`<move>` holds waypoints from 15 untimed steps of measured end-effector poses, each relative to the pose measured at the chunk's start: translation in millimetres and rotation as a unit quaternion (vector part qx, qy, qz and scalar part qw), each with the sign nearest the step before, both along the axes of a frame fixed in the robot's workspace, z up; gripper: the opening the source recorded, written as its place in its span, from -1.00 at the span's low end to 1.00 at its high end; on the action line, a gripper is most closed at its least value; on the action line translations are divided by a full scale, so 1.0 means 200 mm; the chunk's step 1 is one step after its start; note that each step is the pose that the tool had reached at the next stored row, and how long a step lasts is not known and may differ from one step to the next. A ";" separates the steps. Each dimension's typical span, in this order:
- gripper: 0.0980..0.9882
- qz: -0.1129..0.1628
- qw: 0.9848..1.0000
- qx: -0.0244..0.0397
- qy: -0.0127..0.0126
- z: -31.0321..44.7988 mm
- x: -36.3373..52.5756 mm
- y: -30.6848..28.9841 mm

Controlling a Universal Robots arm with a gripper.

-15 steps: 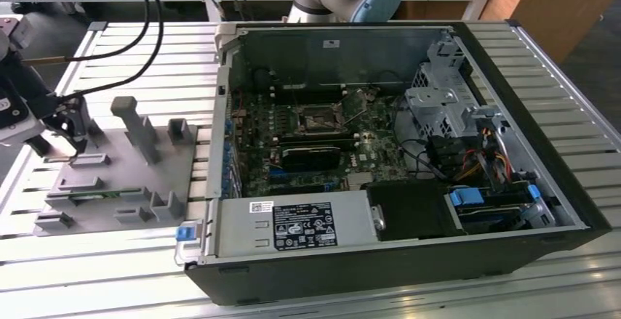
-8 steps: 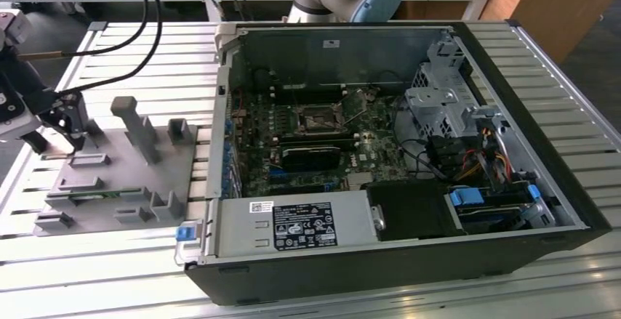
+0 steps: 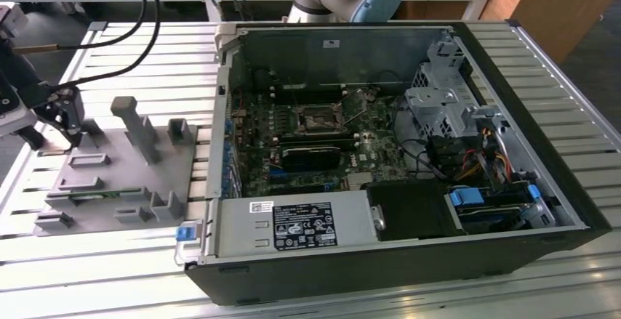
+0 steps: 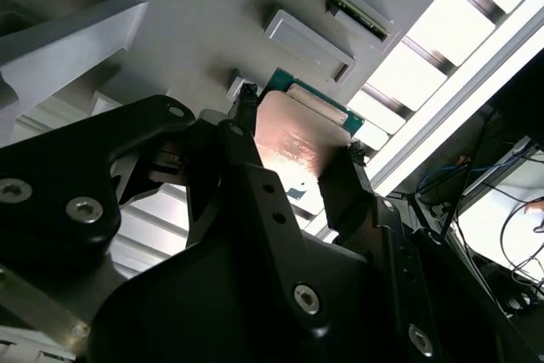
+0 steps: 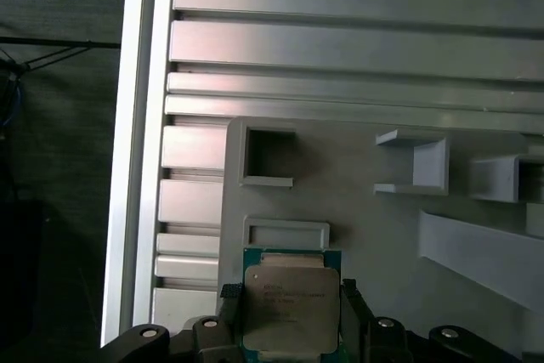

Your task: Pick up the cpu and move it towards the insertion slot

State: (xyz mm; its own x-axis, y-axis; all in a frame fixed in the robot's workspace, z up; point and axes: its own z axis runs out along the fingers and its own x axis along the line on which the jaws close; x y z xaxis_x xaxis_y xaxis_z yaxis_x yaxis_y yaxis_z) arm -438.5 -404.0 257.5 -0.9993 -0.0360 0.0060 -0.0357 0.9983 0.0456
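Note:
The cpu [image 5: 287,299], a flat square chip with a pale metal top on a green board, sits between the two black fingers of my gripper [image 5: 289,293], one finger against each side edge. The second wrist view shows the same grip: gripper [image 4: 299,129] shut on the cpu [image 4: 297,146] over the grey plastic fixture [image 4: 195,14]. Whether the chip is touching the fixture I cannot tell. In the exterior view my gripper [image 3: 51,131] is at the far left, over the fixture's [image 3: 116,174] left end. The insertion slot [image 3: 318,119] lies inside the open computer case, well to the exterior view's right.
The fixture carries raised blocks and posts [image 3: 134,126] beside my gripper. The computer case wall [image 3: 225,115] stands between the fixture and the motherboard. A long black card [image 3: 313,157] lies just below the socket. Cables [image 3: 145,14] hang above the slatted table [image 3: 107,261].

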 end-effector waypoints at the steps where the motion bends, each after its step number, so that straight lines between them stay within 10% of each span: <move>1: 0.00 0.000 1.000 0.000 0.000 0.006 0.000 0.000; 15: 0.00 0.000 1.000 0.000 0.000 0.084 0.000 0.002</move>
State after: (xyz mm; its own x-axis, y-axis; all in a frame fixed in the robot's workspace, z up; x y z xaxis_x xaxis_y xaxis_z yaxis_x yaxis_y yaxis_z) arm -438.5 -403.6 274.4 -0.9993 -0.0360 0.0059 -0.0357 0.9983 0.0456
